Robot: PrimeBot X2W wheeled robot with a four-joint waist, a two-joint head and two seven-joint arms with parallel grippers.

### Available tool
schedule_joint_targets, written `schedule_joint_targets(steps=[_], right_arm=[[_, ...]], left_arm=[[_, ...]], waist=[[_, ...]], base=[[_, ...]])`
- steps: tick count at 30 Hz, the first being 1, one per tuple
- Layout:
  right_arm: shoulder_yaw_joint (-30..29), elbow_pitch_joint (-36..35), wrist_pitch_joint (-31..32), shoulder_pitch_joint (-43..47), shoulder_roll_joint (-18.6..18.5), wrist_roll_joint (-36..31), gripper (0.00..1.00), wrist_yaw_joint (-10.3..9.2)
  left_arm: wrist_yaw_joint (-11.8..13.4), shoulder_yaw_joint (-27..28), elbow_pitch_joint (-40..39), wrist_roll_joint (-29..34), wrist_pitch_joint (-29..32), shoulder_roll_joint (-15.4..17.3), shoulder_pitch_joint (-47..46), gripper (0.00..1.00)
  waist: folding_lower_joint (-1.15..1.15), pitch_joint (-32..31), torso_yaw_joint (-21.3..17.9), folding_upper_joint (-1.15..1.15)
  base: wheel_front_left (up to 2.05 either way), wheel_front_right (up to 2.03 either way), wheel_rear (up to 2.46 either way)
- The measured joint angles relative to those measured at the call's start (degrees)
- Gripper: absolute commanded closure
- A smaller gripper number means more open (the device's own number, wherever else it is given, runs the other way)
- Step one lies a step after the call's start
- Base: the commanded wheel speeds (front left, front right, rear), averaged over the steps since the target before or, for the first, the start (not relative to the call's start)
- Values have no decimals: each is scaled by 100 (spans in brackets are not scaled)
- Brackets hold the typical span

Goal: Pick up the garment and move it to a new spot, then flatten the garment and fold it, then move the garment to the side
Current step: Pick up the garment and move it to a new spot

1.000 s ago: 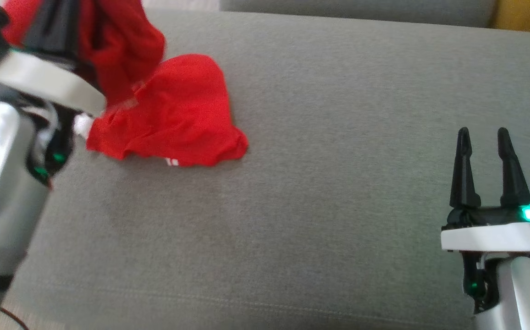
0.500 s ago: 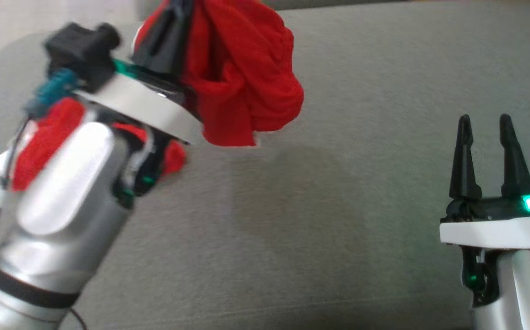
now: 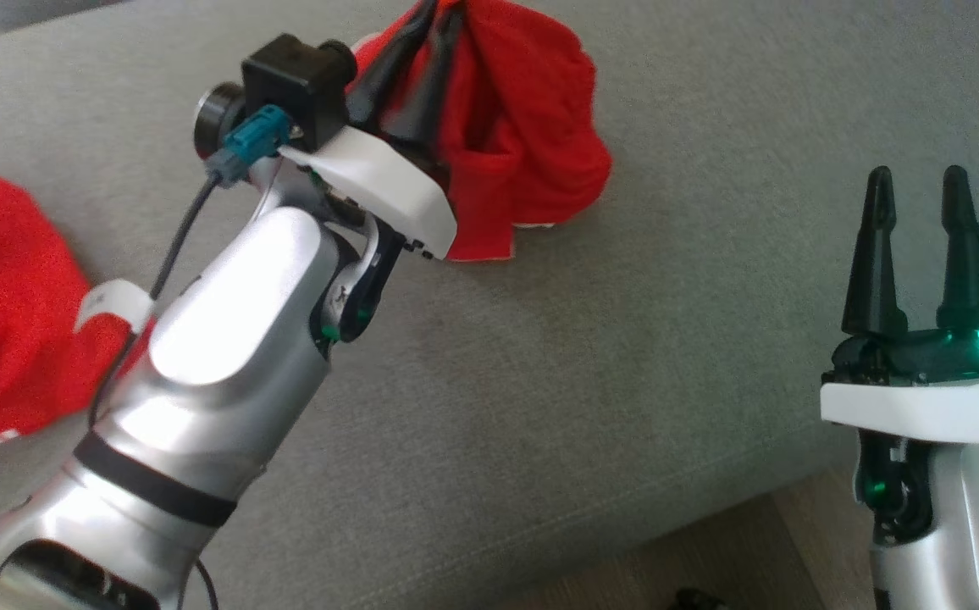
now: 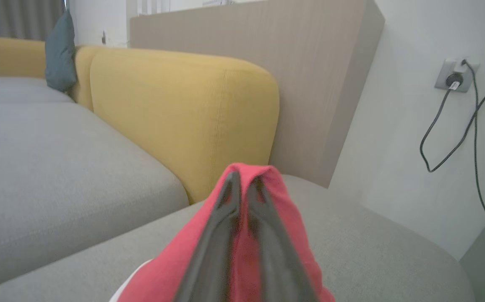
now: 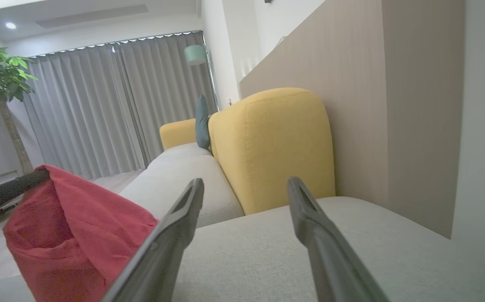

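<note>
In the head view my left gripper point(image 3: 443, 13) is shut on a bunched red garment point(image 3: 532, 144), whose lower folds hang down to the grey couch seat point(image 3: 625, 356). The left wrist view has the two dark fingers point(image 4: 225, 218) pressed together with the red garment point(image 4: 293, 222) draped around them. My right gripper point(image 3: 917, 182) stands open and holds nothing at the lower right, well apart from the garment. From the right wrist view the open right gripper point(image 5: 246, 181) has the hanging garment point(image 5: 70, 235) off to its left.
More red cloth point(image 3: 7, 296) lies on the seat at the far left; my left arm hides whether it joins the held bundle. The couch's front edge and wooden floor point(image 3: 760, 551) are at the lower right. A yellow backrest point(image 4: 183, 113) and a wall stand behind.
My left gripper has lowered the held red garment a little and carried it to the right, towards the middle. The head camera has also shifted. The right gripper stays open.
</note>
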Motion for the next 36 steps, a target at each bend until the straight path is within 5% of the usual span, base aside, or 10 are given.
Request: schedule_joint_targets(steps=[8, 15, 23, 30, 36], right_arm=[[-77, -5, -1, 1, 2, -22, 0, 0], [-167, 80, -3, 19, 1, -404, 0, 0], [-80, 350, -3, 282, 1, -745, 0, 0], [1, 571, -3, 505, 2, -877, 0, 0], [-3, 676, -3, 509, 1, -915, 0, 0]], left_arm=[[-138, 29, 684, 73, -266, -220, 3, 0], [10, 660, 169, 501, -291, -42, 604, 0], [197, 1280, -626, 1054, -328, 163, 2486, 0], [196, 1980, -1296, 1403, -328, -92, 3864, 0], [-132, 2317, -1497, 1777, -330, -458, 4087, 0]], waist=[[0, 202, -74, 0], [0, -71, 664, 0], [0, -563, 1519, 0], [-1, -978, 2031, 0], [-1, -1090, 2275, 0]], base=[[0, 0, 0], [0, 0, 0], [0, 0, 0], [0, 0, 0], [0, 0, 0]])
